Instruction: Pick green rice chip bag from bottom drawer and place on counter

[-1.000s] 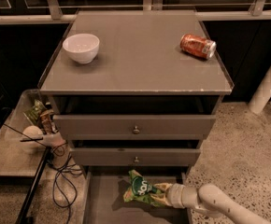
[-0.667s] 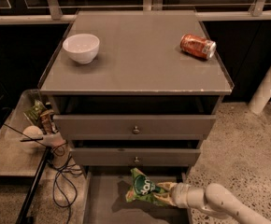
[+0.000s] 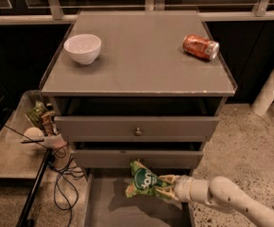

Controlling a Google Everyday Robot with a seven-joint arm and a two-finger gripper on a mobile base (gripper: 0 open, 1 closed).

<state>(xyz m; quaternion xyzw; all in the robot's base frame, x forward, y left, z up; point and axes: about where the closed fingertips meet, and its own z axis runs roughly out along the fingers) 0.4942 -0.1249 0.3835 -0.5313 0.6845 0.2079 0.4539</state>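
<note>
1. The gripper [image 3: 169, 187] is low at the front of the cabinet, over the open bottom drawer [image 3: 109, 210]. It reaches in from the right on a pale arm [image 3: 222, 196].
2. Its fingers [image 3: 167, 179] are closed on the right end of the green chip bag [image 3: 144, 182], gripping it from the side.
3. The bag hangs in the gripper above the drawer's grey floor, clear of it, with its shadow on the floor below and to the left. It is just in front of the middle drawer [image 3: 104, 158].
4. The bag's long axis runs roughly left to right across the drawer. The pinched end points right, toward the arm, and the free end flares out to the left.
5. One corner of the free end points up toward the middle drawer's front; the other droops toward the floor. The round dark-green logo faces up and forward.
6. The counter [image 3: 141, 60] holds a white bowl [image 3: 82, 48] at its left rear. An orange soda can [image 3: 201, 47] lies on its side at the right rear, well apart from the bowl.
7. To the left of the cabinet stands a low side table [image 3: 7, 161] with small clutter on it. Black cables [image 3: 64, 176] trail on the floor beside it.
</note>
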